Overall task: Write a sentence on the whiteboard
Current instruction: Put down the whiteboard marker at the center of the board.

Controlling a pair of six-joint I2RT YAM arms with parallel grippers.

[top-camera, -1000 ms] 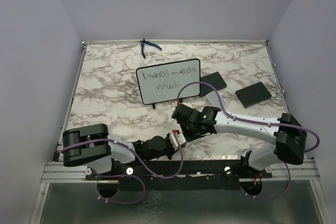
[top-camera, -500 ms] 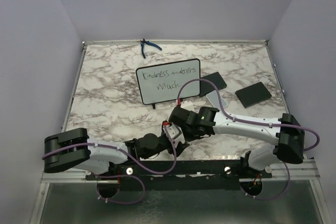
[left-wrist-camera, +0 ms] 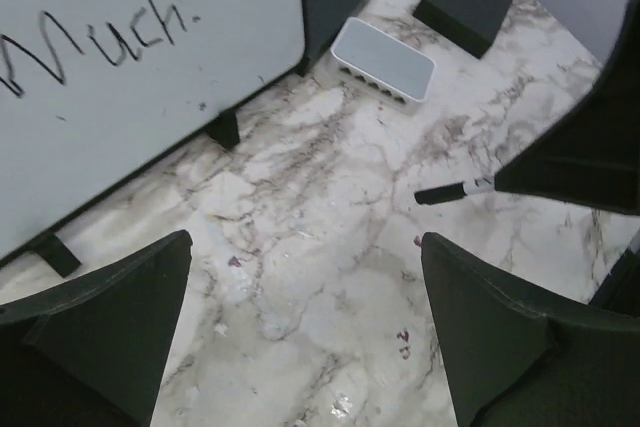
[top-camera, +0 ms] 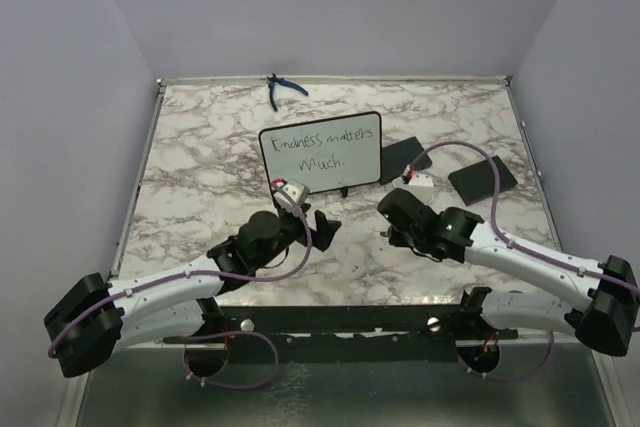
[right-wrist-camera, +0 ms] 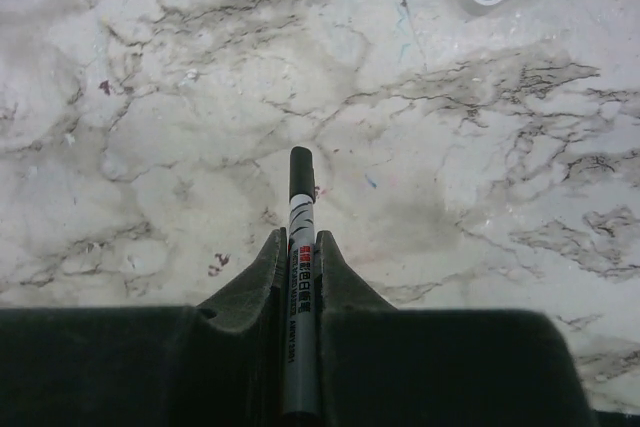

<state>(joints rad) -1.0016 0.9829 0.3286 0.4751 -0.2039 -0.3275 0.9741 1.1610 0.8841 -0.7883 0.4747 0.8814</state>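
- Two lines of thin black handwriting make up the sentence point(top-camera: 322, 150): "Kindness matters" above, "Much." below with a full stop. The left wrist view shows the lower word plainly.
- It sits on the whiteboard point(top-camera: 365, 137), which stands on small black feet at the far middle of the counter point(top-camera: 200, 147).
- The right hand point(right-wrist-camera: 300, 241) is clamped on a black marker point(right-wrist-camera: 301, 187), whose tip points out past the fingers. The red and black print on its white label is too small to read.
- The left hand point(left-wrist-camera: 305, 243) has its fingers spread wide apart with nothing between them, high over the marble just in front of the board's feet.
- One black pad point(top-camera: 406, 158) lies against the board's right edge and a second black pad point(top-camera: 482, 179) lies farther right. A pale grey block point(left-wrist-camera: 383, 58) lies between them, nearer the first.
- Blue-handled pliers point(top-camera: 283, 89) lie at the counter's far edge, behind the board.
- Walls close off the far, left and right sides, and a metal rail runs along the near edge.
- Bare marble spreads left of the board and between the board and the arm bases.
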